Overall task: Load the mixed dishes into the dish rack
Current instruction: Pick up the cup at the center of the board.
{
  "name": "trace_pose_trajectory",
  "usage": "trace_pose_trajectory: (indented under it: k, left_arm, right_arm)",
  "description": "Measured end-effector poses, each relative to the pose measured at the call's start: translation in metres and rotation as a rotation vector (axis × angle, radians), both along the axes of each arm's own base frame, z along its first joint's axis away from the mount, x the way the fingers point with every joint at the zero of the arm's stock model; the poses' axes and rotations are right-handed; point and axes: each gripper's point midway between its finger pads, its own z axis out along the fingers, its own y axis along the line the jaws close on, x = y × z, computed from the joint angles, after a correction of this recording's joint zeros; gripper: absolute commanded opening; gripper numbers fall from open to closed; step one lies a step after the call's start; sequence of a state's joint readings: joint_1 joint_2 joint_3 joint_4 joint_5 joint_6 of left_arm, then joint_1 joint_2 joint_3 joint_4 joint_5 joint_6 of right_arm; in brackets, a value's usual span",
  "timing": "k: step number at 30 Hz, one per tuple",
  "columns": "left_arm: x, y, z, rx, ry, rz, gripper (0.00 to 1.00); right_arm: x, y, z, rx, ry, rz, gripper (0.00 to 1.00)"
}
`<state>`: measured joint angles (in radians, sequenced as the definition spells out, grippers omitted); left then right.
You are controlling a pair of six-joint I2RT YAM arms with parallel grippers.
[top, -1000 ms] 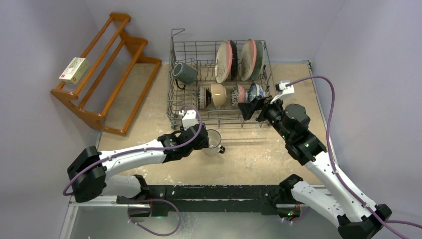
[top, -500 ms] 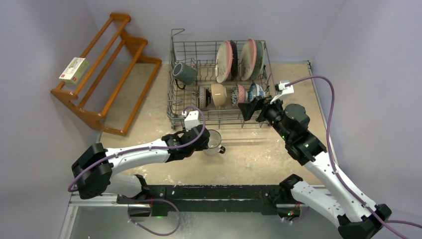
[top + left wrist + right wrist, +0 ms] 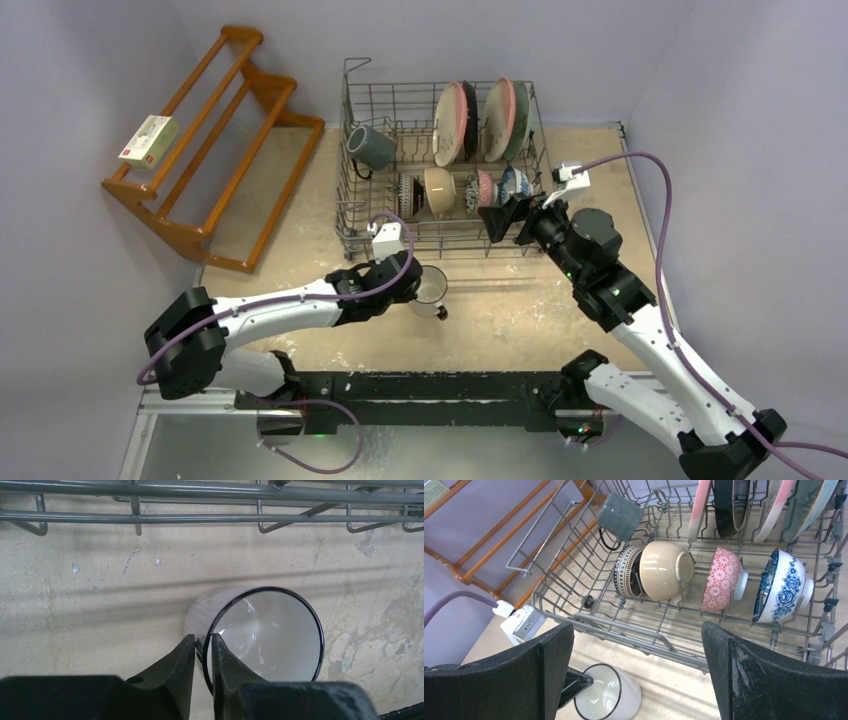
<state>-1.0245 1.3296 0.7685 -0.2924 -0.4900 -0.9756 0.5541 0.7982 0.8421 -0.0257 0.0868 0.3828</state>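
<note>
A white mug (image 3: 431, 287) with a dark rim stands on the table in front of the dish rack (image 3: 446, 246). My left gripper (image 3: 412, 290) is shut on the mug's (image 3: 270, 630) near rim, one finger inside and one outside. In the left wrist view the gripper (image 3: 202, 639) pinches the wall. My right gripper (image 3: 505, 218) hovers open at the rack's front right corner, holding nothing. Inside the rack (image 3: 624, 625) are a dark teal mug (image 3: 620, 515), a beige bowl (image 3: 666, 570), a red patterned bowl (image 3: 723, 579), a blue-flowered bowl (image 3: 781, 586) and upright plates (image 3: 455, 122).
A brown wooden slatted shelf (image 3: 215, 130) leans at the back left with a small box (image 3: 148, 140) on it. Purple walls close in the table on the left, back and right. The rack's front bars (image 3: 200, 516) run just beyond the mug.
The left jaws have closed onto the white mug's rim, and the mug has shifted slightly, its handle swinging nearer. The right arm has stayed put.
</note>
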Motion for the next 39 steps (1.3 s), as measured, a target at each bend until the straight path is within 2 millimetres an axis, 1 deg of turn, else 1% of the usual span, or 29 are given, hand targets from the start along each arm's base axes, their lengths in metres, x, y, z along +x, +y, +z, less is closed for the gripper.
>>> trace_pose_trajectory:
  k: [4, 14, 20, 23, 29, 31, 33, 39]
  left_arm:
    - [-0.001, -0.001, 0.0, 0.005, -0.002, -0.019, 0.0]
    - [-0.006, 0.002, -0.001, 0.006, -0.003, -0.044, 0.0]
    - [-0.019, 0.004, 0.001, -0.024, 0.021, -0.084, 0.0]
    - [-0.023, 0.004, 0.006, -0.045, 0.023, -0.105, 0.0]
    - [-0.027, 0.002, 0.026, -0.121, 0.008, -0.141, 0.0]
    - [-0.026, 0.002, 0.036, -0.158, -0.001, -0.151, 0.0]
    - [-0.023, 0.004, 0.048, -0.198, -0.017, -0.153, 0.0]
    - [-0.012, 0.012, 0.094, -0.333, -0.113, -0.156, 0.0]
  right_arm:
    - [0.0, 0.0, 0.0, -0.001, 0.0, 0.0, 0.99]
    - [-0.002, -0.001, -0.007, -0.015, 0.023, 0.0, 0.99]
    - [-0.003, -0.002, -0.01, -0.023, 0.036, 0.0, 0.99]
    - [-0.003, -0.002, -0.011, -0.023, 0.038, 0.001, 0.99]
    - [-0.006, 0.0, -0.008, -0.004, 0.037, 0.015, 0.99]
    - [-0.009, 0.001, -0.006, 0.01, 0.034, 0.025, 0.99]
    - [-0.012, 0.002, -0.008, 0.025, 0.039, 0.035, 0.99]
    - [-0.018, 0.012, -0.019, 0.068, 0.072, 0.084, 0.99]
